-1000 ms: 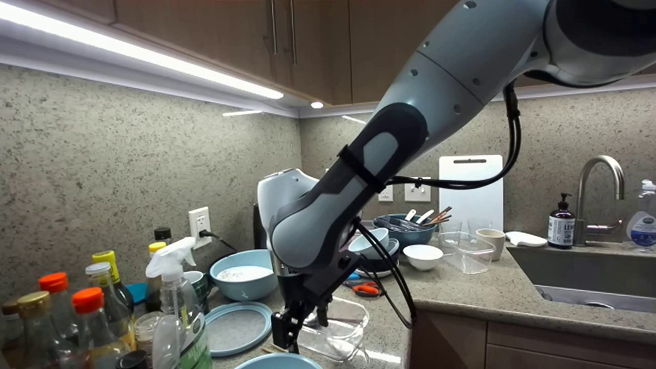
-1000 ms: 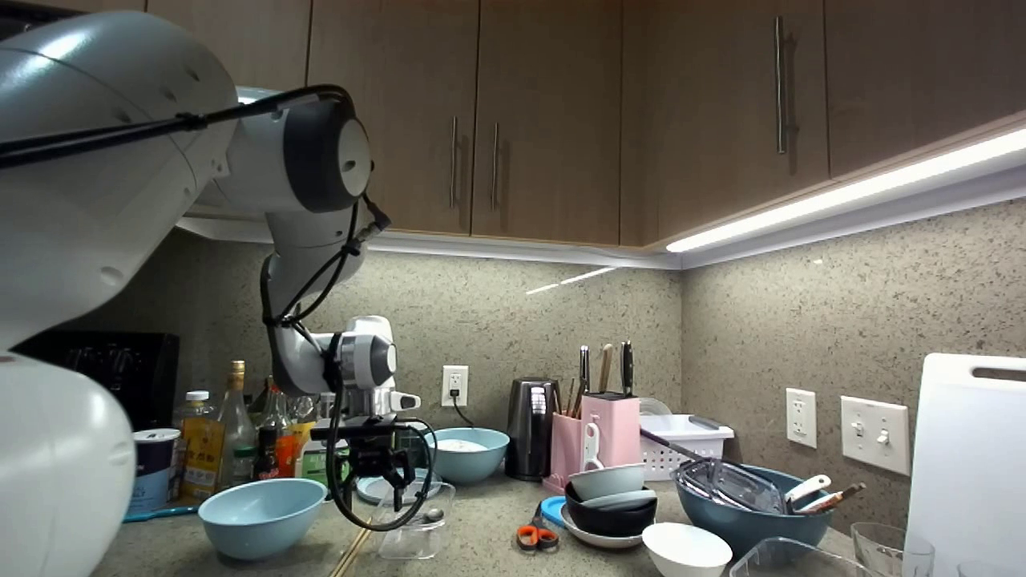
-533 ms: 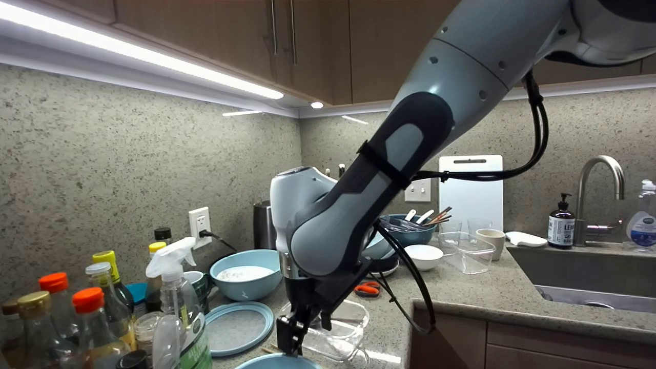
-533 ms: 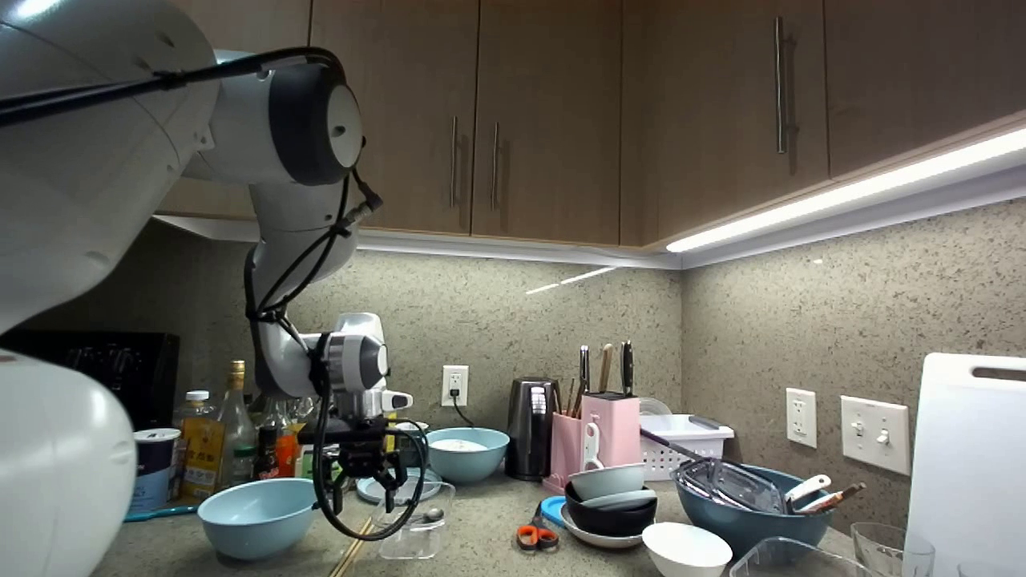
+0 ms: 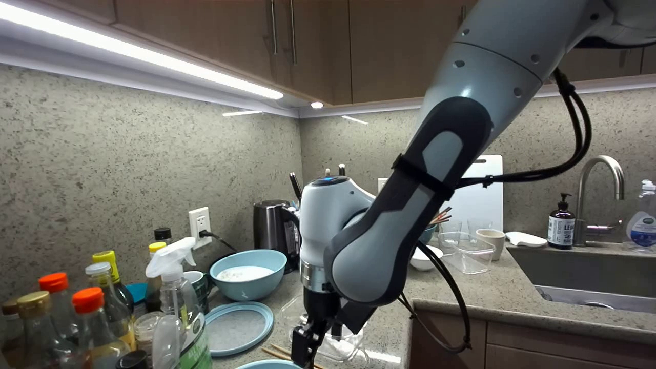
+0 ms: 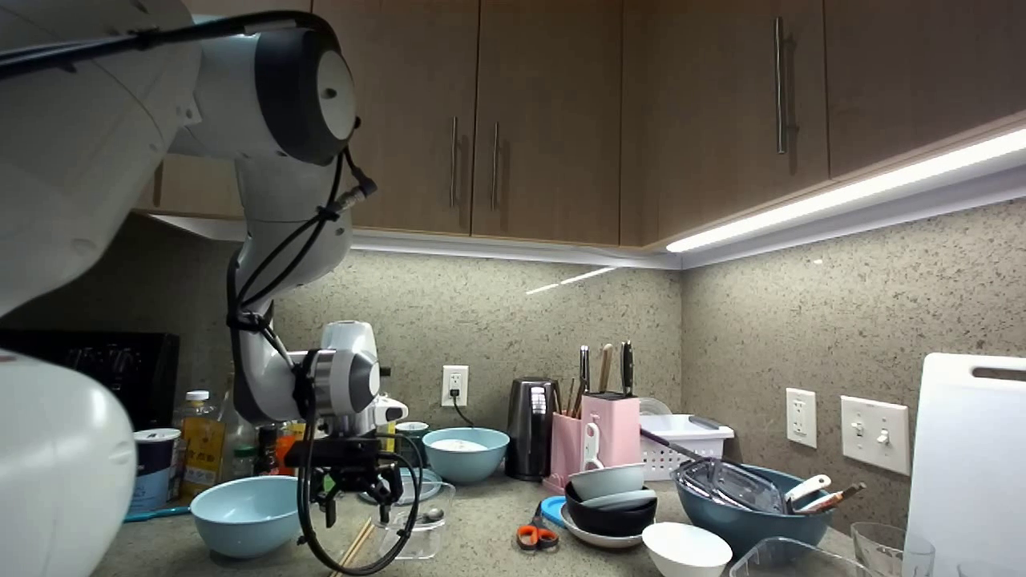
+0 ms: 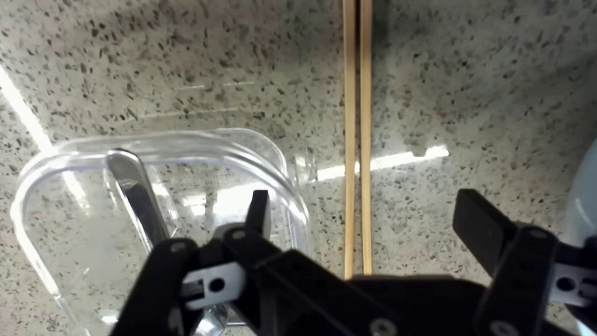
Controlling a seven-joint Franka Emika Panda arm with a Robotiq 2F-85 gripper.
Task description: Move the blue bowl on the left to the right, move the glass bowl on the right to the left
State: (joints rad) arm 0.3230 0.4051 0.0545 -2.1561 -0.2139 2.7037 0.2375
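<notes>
The blue bowl (image 6: 244, 521) stood at left, the glass bowl (image 6: 423, 538) at right, so both moves seemed undone. The pincer (image 7: 366, 212) was spread, holding nothing.

In an exterior view, a dark metal kettle (image 6: 529, 431) stands at nine o'clock from a boxy pink knife block (image 6: 619, 431).

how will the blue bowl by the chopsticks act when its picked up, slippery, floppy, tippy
The blue bowl has a smooth, shiny surface, so it may be slippery. Its rim looks evenly curved, so it is probably stiff, not floppy. It narrows toward the base, so a high push might tip it.
</notes>
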